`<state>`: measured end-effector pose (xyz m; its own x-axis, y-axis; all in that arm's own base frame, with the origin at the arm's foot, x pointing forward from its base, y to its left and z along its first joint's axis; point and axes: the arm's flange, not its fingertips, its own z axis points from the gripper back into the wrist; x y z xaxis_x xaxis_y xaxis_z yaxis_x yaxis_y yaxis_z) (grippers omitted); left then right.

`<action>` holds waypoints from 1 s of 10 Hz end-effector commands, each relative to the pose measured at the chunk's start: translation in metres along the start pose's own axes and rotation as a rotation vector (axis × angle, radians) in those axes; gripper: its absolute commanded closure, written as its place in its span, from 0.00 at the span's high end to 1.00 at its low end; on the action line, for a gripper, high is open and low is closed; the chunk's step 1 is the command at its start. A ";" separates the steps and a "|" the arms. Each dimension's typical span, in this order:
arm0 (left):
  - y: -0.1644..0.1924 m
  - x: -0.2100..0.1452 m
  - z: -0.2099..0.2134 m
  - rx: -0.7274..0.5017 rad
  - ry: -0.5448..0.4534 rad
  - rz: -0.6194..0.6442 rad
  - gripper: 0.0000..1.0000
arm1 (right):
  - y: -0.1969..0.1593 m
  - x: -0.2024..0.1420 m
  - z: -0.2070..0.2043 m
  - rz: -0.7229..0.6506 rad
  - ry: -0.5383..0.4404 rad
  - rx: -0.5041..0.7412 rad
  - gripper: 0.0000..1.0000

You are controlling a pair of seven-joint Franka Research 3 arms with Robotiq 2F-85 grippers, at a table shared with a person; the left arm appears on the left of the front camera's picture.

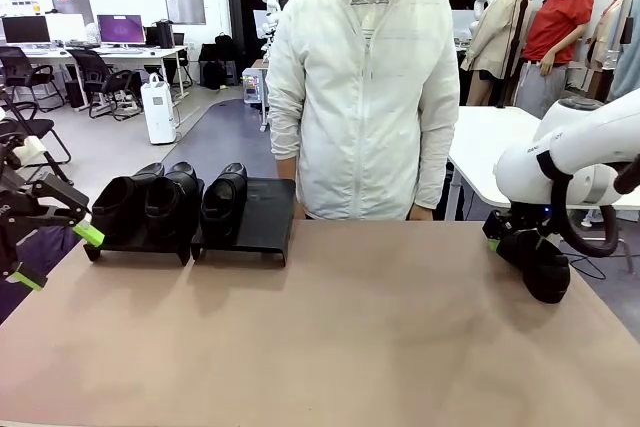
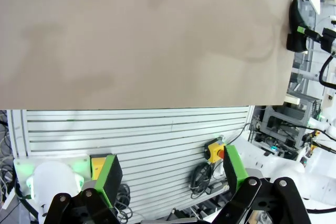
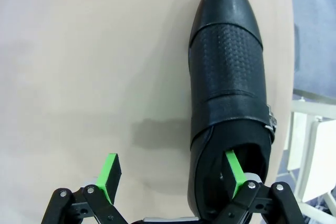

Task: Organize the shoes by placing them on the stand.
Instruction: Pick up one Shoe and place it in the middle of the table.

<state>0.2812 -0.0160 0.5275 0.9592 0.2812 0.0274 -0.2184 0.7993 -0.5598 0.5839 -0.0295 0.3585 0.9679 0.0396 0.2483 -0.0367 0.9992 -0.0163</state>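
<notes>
Black textured leather slip-on shoe (image 3: 228, 82) stretches straight ahead of the wide-open, empty right gripper (image 3: 173, 174), one green-padded finger (image 3: 234, 170) already inside its opening.

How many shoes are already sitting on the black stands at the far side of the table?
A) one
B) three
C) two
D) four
B: two shoes sit on the left stand and one shoe on the right stand; the fourth shoe lies at the table's right edge.

Bright, even indoor light; soft shadows, sharp focus, wrist-view edges bend.
</notes>
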 end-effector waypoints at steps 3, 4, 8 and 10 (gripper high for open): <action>-0.001 0.000 -0.001 -0.019 -0.006 -0.001 1.00 | -0.009 0.006 -0.010 -0.006 0.030 0.051 1.00; -0.001 0.000 -0.001 -0.019 -0.006 -0.001 1.00 | -0.010 0.006 -0.013 -0.009 0.031 0.035 1.00; -0.001 0.000 -0.001 -0.019 -0.006 -0.001 1.00 | -0.011 -0.002 -0.008 0.018 -0.084 0.021 0.00; -0.001 0.000 -0.001 -0.019 -0.006 -0.001 1.00 | -0.013 -0.003 -0.008 0.012 -0.097 0.050 0.00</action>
<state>0.2812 -0.0160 0.5275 0.9592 0.2812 0.0274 -0.2184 0.7993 -0.5598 0.5922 -0.0372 0.3521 0.9491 0.0366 0.3129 -0.0371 0.9993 -0.0041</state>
